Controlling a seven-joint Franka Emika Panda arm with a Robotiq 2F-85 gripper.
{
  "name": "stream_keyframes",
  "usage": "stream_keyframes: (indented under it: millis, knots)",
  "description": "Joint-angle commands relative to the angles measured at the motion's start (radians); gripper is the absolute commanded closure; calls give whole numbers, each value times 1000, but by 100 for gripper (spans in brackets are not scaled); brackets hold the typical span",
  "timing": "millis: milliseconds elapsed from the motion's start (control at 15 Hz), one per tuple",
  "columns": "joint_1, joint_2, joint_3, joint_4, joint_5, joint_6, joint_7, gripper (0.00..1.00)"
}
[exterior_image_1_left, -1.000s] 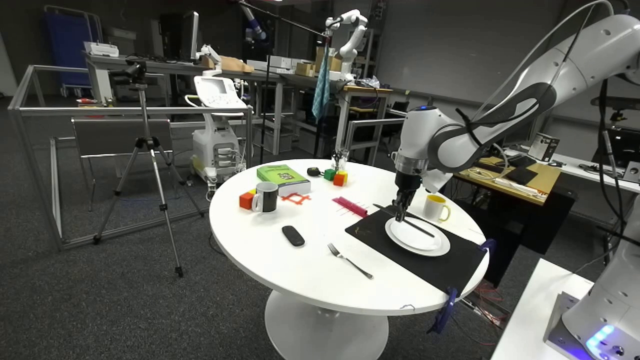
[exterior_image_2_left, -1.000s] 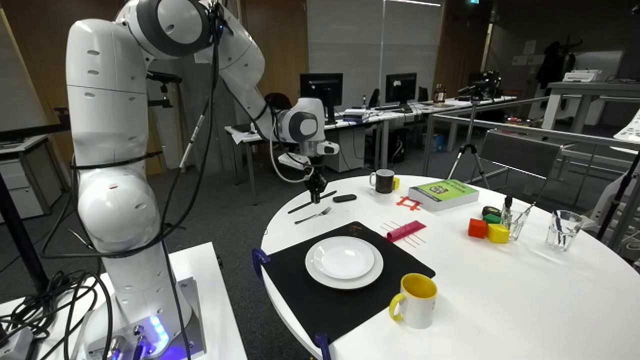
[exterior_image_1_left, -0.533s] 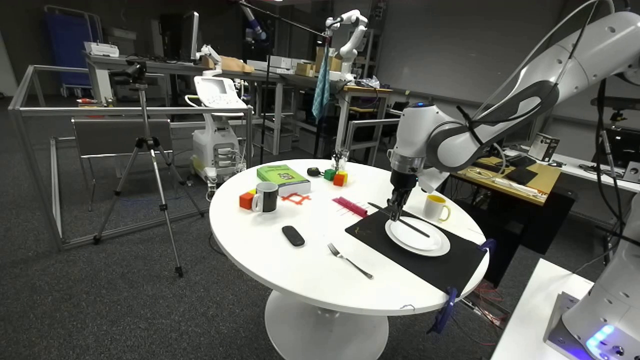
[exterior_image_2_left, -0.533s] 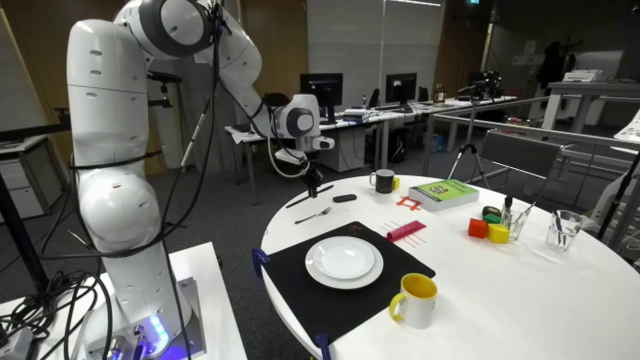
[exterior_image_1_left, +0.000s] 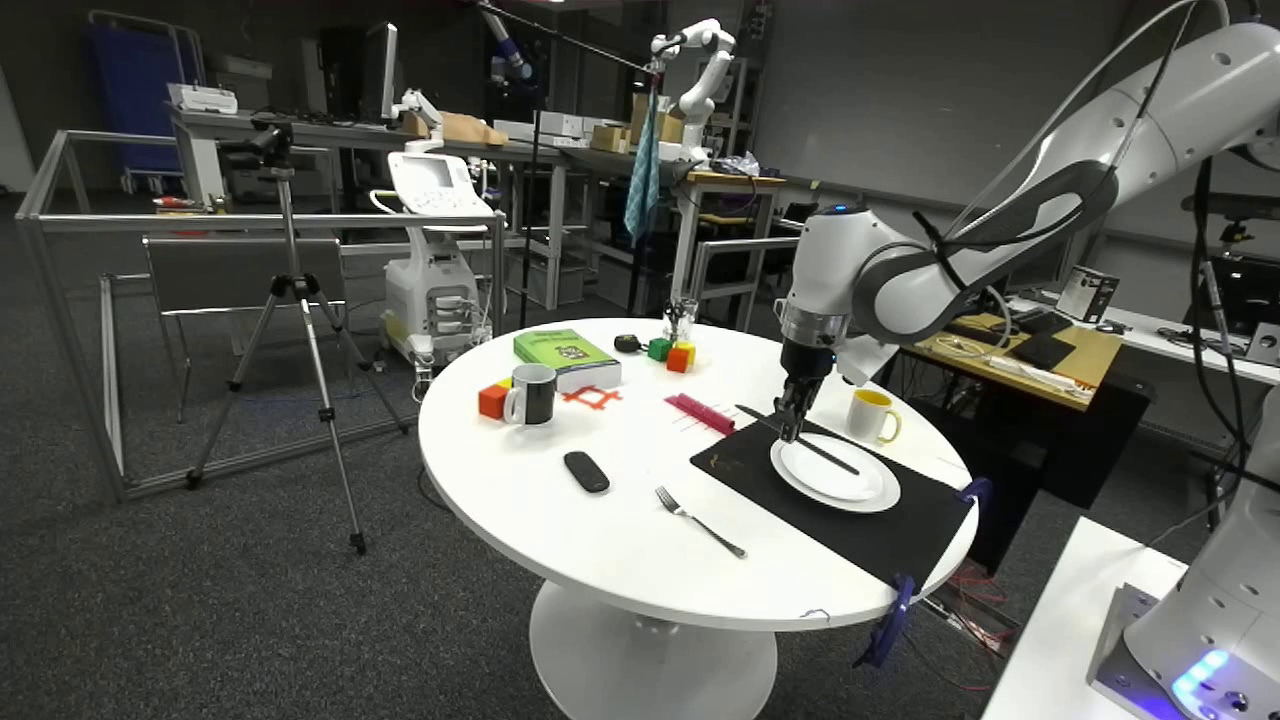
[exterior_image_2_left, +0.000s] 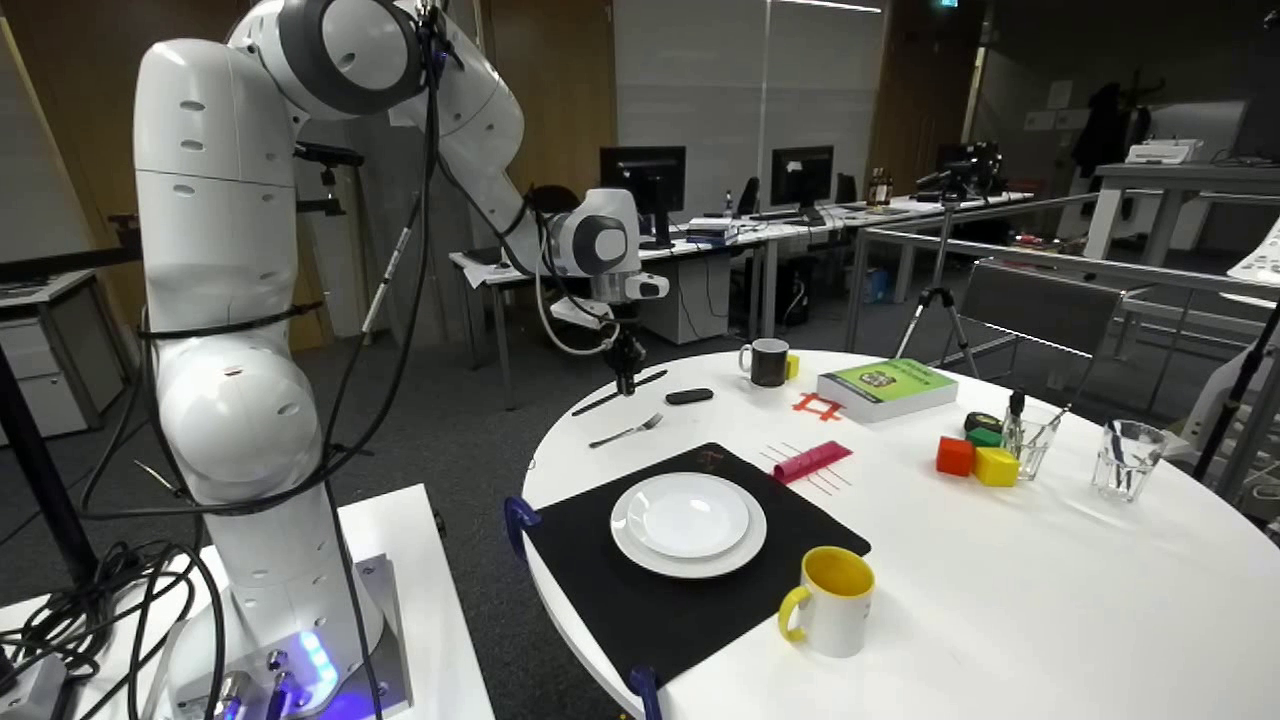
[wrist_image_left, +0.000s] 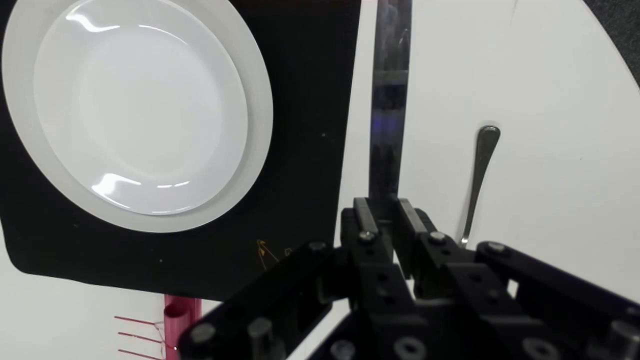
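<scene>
The knife (wrist_image_left: 387, 110) was gripped between the fingertips of the gripper (wrist_image_left: 382, 207) and was seen to extend to the top edge of the wrist view, right of centre. Over the preceding second, gripper and knife had been displaced together, slightly up and leftward in both exterior views; during the latter half, no movement was discerned. A firm hold and a halted carry were judged from this, the knife not having been released. It appeared to be raised above the surface, although its clearance could not be judged from these angles. In the wrist view, the fork (wrist_image_left: 484, 150) was seen at right; the small plate (wrist_image_left: 150, 100), stacked on the large plate (wrist_image_left: 260, 115), was shown at upper left, on the black mat (wrist_image_left: 300, 175). Purple clamps (exterior_image_1_left: 889, 628) were fixed at the edge of the white table (exterior_image_1_left: 620, 530). The yellow-lined mug (exterior_image_2_left: 838, 610) was placed at lower right of centre in an exterior view. Farther off, the green book (exterior_image_1_left: 565, 352) was laid left of centre. In the room behind, the tripod (exterior_image_1_left: 296, 287) was set at left and the second robot arm (exterior_image_1_left: 700, 90) was mounted at top centre.
</scene>
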Motion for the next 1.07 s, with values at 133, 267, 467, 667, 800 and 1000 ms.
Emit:
stream_keyframes:
  millis: [133, 267, 467, 667, 800, 1000]
  knots:
    - [-1, 23, 5, 27, -4, -17, -2, 96]
    - [1, 43, 7, 45, -2, -22, -7, 96]
    - [7, 78, 7, 83, 2, -29, -4, 96]
    - [19, 118, 4, 130, -3, -40, 4, 96]
    - [26, 145, 5, 163, -2, -46, -1, 96]
    - [50, 191, 9, 218, -2, -74, -3, 96]
